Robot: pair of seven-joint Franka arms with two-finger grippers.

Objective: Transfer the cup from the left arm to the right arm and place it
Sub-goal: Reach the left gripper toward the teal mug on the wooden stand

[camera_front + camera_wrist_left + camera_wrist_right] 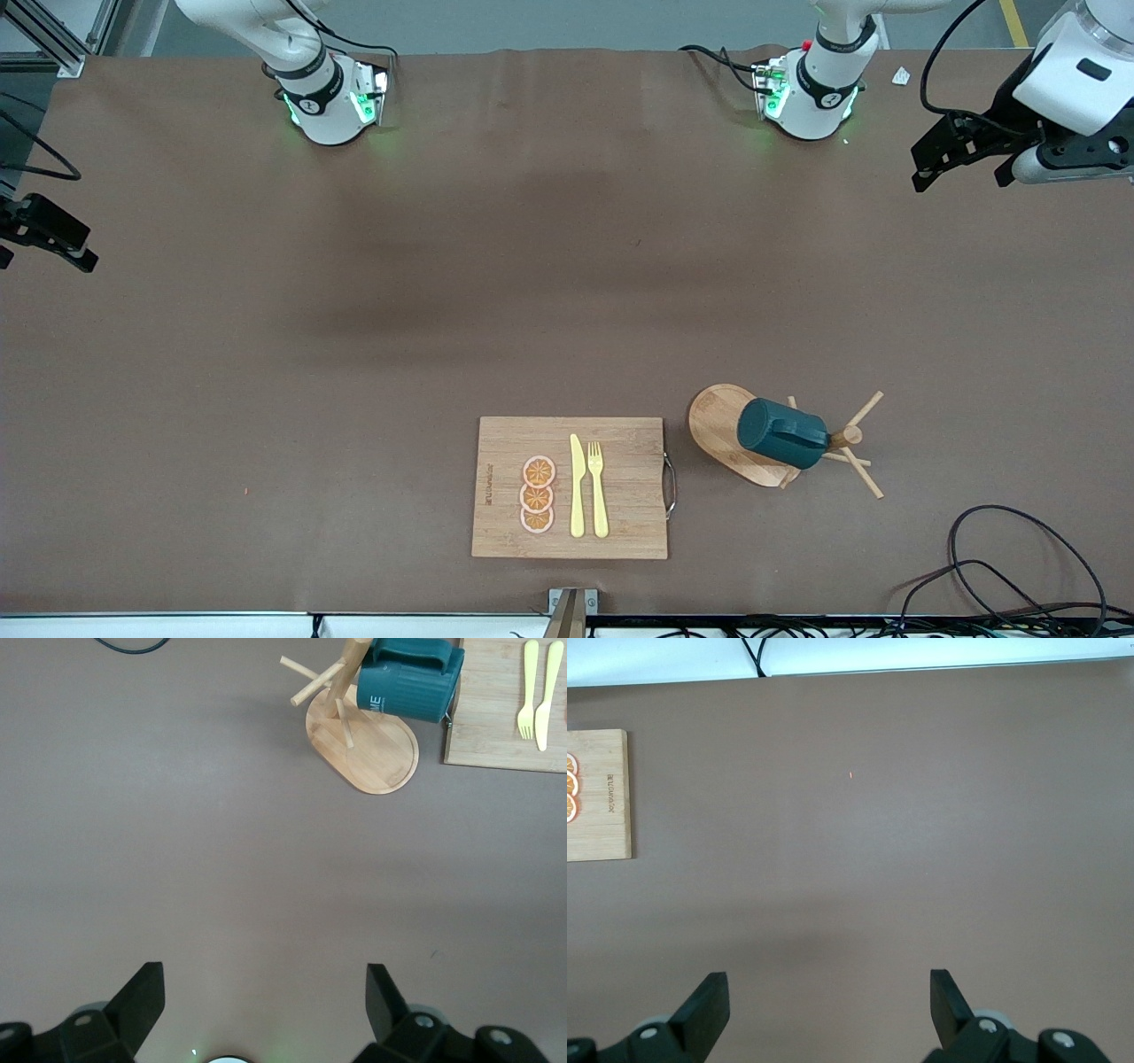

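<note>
Hanging on rack [762, 443], cup [781, 433] (inside hidden), fingers apart.

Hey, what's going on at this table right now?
Nothing is being handled yet. The cup hangs on a wooden mug rack beside the cutting board, which holds orange slices, a knife and a fork. The left gripper waits open over its end of the table, and the right gripper waits open over bare table at the other end.
</note>
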